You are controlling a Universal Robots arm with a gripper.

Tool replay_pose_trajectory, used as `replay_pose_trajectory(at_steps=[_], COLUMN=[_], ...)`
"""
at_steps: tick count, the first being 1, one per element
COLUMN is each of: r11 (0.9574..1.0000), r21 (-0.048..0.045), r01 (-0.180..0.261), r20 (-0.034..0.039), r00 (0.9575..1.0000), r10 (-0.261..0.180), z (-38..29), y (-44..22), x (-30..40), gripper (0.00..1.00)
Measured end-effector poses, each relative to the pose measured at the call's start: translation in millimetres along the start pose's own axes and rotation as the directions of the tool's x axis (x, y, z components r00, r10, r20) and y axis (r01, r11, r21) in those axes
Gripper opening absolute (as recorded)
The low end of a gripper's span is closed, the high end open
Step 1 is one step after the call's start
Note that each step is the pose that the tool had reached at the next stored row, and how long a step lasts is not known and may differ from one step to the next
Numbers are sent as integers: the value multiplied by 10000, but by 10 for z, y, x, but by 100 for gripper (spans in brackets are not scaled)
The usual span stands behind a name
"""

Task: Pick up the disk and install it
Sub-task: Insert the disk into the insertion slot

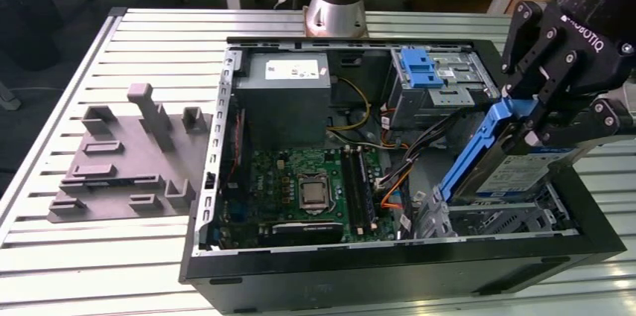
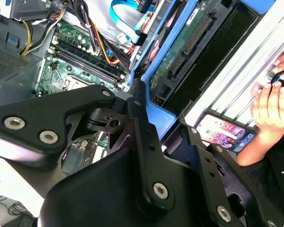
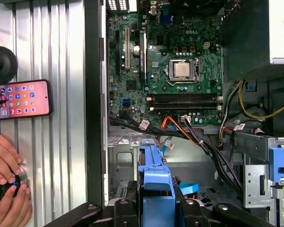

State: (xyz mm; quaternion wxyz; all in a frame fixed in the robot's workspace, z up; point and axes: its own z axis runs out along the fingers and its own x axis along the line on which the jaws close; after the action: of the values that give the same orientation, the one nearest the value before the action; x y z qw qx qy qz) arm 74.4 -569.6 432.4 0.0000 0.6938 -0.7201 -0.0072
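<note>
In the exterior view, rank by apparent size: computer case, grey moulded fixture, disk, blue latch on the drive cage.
1. computer case
2. grey moulded fixture
3. disk, partly hidden behind the gripper
4. blue latch, smallest, though it sits farther from the camera than the disk

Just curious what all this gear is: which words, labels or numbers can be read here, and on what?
Black gripper: white maker's lettering on its body, not spelled out here.
Flat silver disk in a blue plastic bracket, in its grip: label too small.
Grey metal box: white sticker, too small.
Green circuit board: tiny white print, mostly too small.
Black phone: icons only.
</note>
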Motion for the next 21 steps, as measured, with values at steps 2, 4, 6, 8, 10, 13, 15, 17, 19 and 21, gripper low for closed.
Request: replay_pose_trajectory(at_steps=[2,4,6,8,10,13,15,17,19,21], r11=[10000,10000,10000,10000,10000,10000,10000,10000,10000,10000], r21=[0,1,0,1,0,0,0,0,0,0], r01=[5,8,11,11,11,11,11,11,11,11], r20=[2,2,1,2,0,3,4,3,3,1], r00=[10000,10000,10000,10000,10000,10000,10000,10000,10000,10000], r10=[-5,-8,-11,-11,-11,-11,-11,-11,-11,-11], z=[24,48,69,81,81,86,90,95,101,106], y=[0,-1,-1,-1,-1,-1,-1,-1,-1,-1], x=[1,1,1,1,1,1,1,1,1,1], gripper=[36,36,36,36,36,36,36,36,36,36])
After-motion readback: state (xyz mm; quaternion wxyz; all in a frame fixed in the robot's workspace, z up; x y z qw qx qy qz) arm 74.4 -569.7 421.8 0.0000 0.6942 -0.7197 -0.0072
